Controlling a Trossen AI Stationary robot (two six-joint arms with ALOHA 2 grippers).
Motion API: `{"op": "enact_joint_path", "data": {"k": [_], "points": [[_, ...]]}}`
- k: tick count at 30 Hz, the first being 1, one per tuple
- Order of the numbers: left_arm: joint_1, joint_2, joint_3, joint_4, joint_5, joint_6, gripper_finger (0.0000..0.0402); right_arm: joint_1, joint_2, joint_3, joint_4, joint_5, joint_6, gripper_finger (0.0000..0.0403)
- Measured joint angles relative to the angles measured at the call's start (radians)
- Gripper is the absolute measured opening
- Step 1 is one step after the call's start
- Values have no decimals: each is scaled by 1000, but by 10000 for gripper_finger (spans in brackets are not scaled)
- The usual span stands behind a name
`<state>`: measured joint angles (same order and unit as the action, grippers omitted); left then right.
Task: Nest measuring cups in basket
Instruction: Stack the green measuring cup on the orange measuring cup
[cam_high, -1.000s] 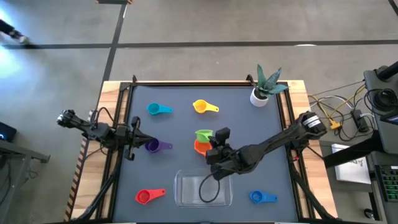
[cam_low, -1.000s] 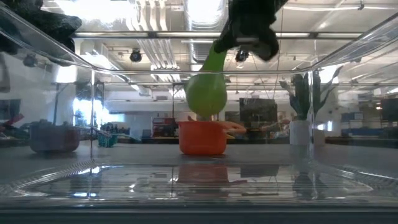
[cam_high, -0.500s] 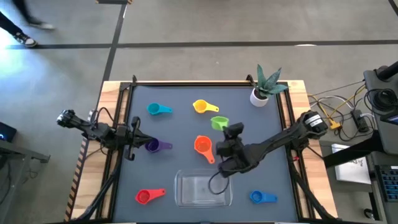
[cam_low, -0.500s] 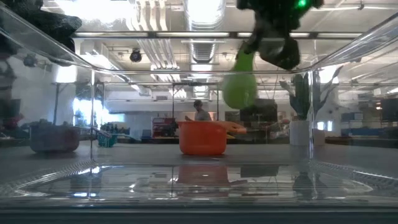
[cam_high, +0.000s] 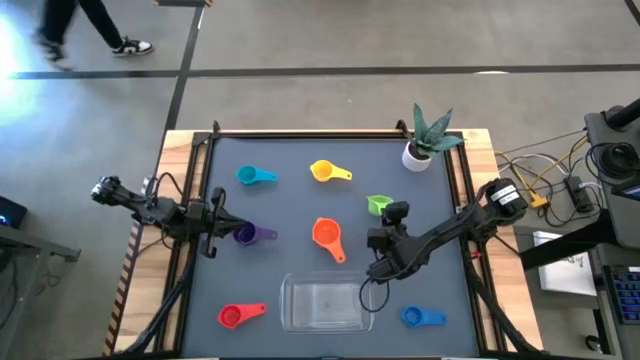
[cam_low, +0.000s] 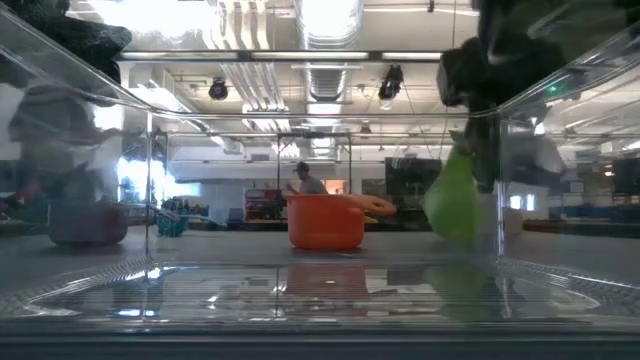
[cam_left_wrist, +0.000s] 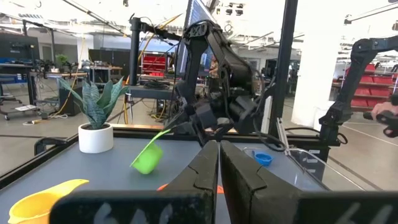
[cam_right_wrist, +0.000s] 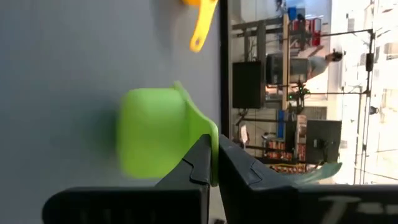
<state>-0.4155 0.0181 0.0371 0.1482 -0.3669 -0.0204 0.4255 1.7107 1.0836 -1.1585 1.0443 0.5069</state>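
The right gripper (cam_high: 392, 212) is clamped on the flat handle of the small green plastic measuring cup (cam_high: 378, 205), which hangs tilted in the air above the dark surface (cam_high: 280, 205), beside the orange round plastic measuring cup (cam_high: 325, 234) and well short of the clear rectangular plastic basket (cam_high: 324, 304), which looks empty. The step in hand appears to be carrying the green cup; the next move would call for levelling it bowl-up and lowering it to the surface beside the orange cup before release. The left gripper (cam_high: 215, 221) waits, fingers together, near the purple round plastic measuring cup (cam_high: 246, 234) at the surface's left edge. No brand, label or writing can be read.
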Motion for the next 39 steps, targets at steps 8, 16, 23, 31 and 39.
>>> {"op": "enact_joint_path", "data": {"k": [8, 16, 23, 31, 39], "points": [[0, 0, 0, 0, 0, 0, 0, 16, -7, -68, 46, -81, 10, 13], [0, 0, 0, 0, 0, 0, 0, 20, -92, -68, 93, -266, 9, 85], [0, 0, 0, 0, 0, 0, 0, 34, -230, -83, 158, -380, 16, 168], [0, 0, 0, 0, 0, 0, 0, 42, -343, -89, 206, -485, 155, 233], [0, 0, 0, 0, 0, 0, 0, 41, -381, -165, 221, -393, 694, 280]]}}
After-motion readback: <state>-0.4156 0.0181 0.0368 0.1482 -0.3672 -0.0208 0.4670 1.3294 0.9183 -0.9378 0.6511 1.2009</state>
